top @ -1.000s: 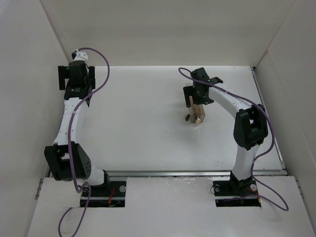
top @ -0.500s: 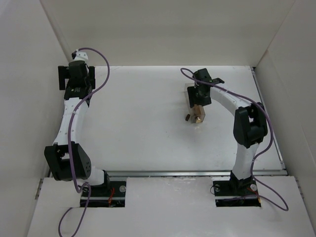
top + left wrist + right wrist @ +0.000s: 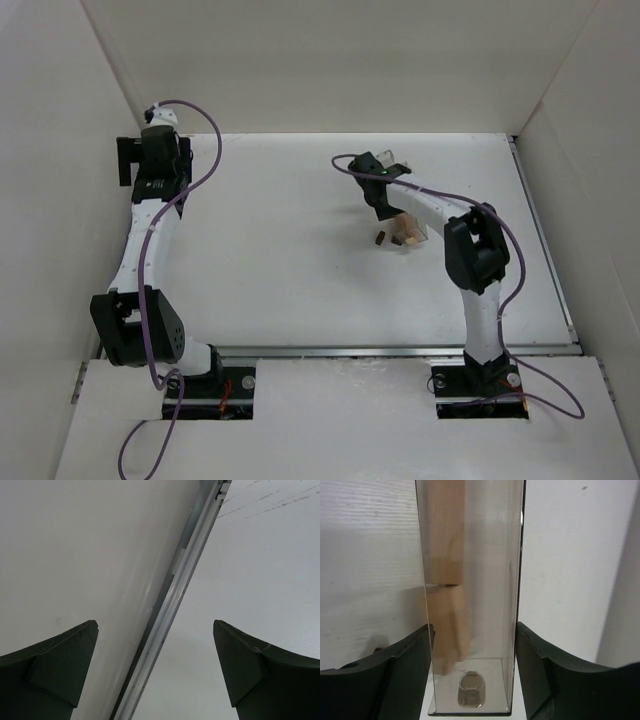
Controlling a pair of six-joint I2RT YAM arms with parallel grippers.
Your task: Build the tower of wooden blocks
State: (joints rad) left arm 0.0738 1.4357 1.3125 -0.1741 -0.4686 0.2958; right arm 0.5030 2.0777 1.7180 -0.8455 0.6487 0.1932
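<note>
Presently the wood blocks (image 3: 404,236) are at the clear plastic box, right of centre and just beside the right forearm. They form a small cluster of light tan bars, with two dark pieces (image 3: 380,238) just to their left. Nothing is stacked yet, so we judge the tower not begun.

In the right wrist view, tan bars (image 3: 445,540) show through the clear plastic box (image 3: 490,580). We cannot tell whether they sit inside the box or behind it.

We take the step in hand to be separating the box and the blocks. To do it well:
- Keep the box square between the two pads, gripped on its long walls.
- Squeeze only as hard as the thin plastic tolerates.
- Lift before travelling sideways, so that no wall sweeps the loose pieces.
- Set the box down well apart from the cluster.

The right fingers (image 3: 405,670) are partly closed, one against each side wall of the box, and we read this as a grasp on it. The left fingers (image 3: 60,660) are spread fully and hold nothing. They hang over the left edge of the tabletop beside the side wall, well apart from the blocks
</note>
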